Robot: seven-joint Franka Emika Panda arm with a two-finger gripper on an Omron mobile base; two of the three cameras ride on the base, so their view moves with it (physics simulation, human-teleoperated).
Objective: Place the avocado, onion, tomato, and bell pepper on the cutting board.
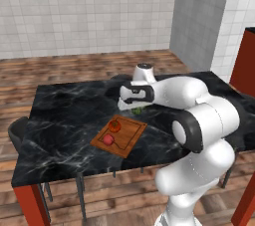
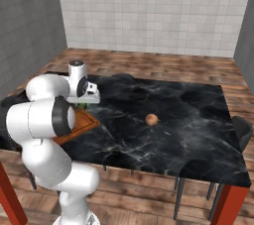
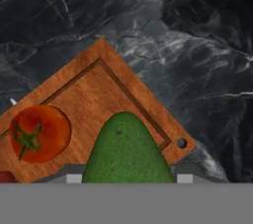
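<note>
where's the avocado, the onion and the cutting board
avocado (image 3: 126, 151), hand view, middle of its green skin, held in the gripper
onion (image 2: 152, 119), right base view, centre of the pale ball on the table
cutting board (image 1: 130, 133), left base view, bare wood right of the tomato

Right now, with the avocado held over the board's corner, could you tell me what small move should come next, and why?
Probably lower the hand a little and release. The avocado is gripped above the cutting board, beside the tomato, with bare wood beneath it. The onion waits on the table.
</note>
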